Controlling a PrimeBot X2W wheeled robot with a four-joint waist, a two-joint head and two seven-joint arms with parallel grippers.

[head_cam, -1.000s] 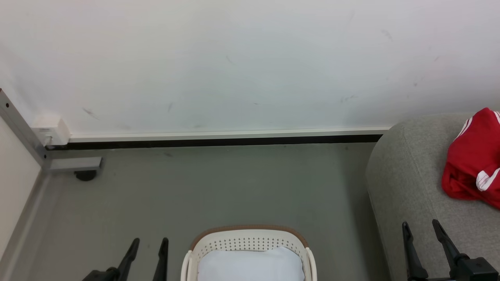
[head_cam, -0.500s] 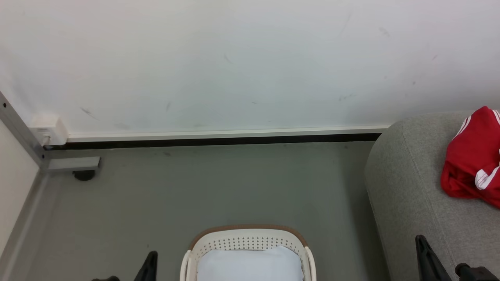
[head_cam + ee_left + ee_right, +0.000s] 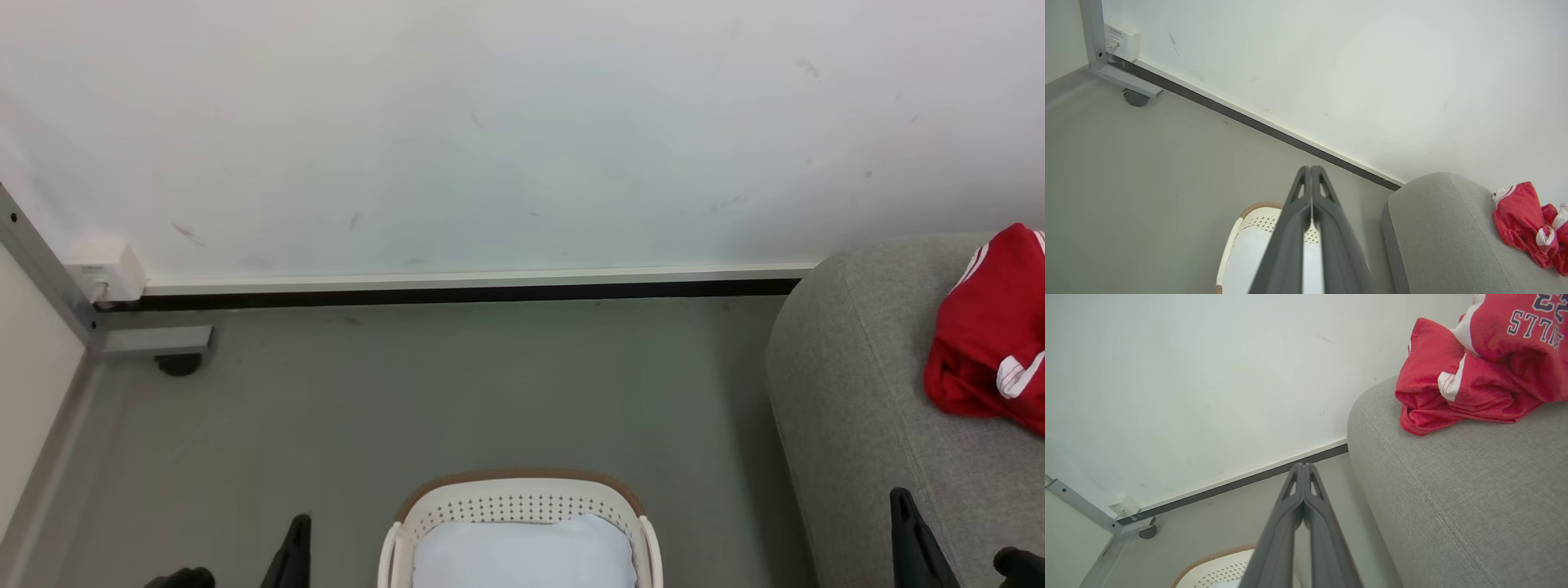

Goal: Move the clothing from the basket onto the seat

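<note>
The red clothing (image 3: pixel 992 335) with white stripes lies bunched on the grey seat (image 3: pixel 865 408) at the right; the clothing (image 3: pixel 1470 375) and seat (image 3: pixel 1453 490) fill the right wrist view's right side, and both show small in the left wrist view: clothing (image 3: pixel 1527 220), seat (image 3: pixel 1437 232). The cream basket (image 3: pixel 522 506) with a tan rim stands on the floor at bottom centre, holding a pale bluish-white cloth (image 3: pixel 522 555). My left gripper (image 3: pixel 1310 168) is shut and empty left of the basket (image 3: pixel 1257 216) in the head view. My right gripper (image 3: pixel 1302 465) is shut and empty, over the seat in the head view.
A white wall with a dark skirting strip (image 3: pixel 457 292) runs behind. A grey metal frame with a caster (image 3: pixel 175 363) and a white socket box (image 3: pixel 106 273) stand at the back left. The floor (image 3: pixel 457 392) is grey.
Both grippers have shut and dropped lower in the head view, so only one dark finger tip of each shows now. The basket, seat and clothing have stayed put.
</note>
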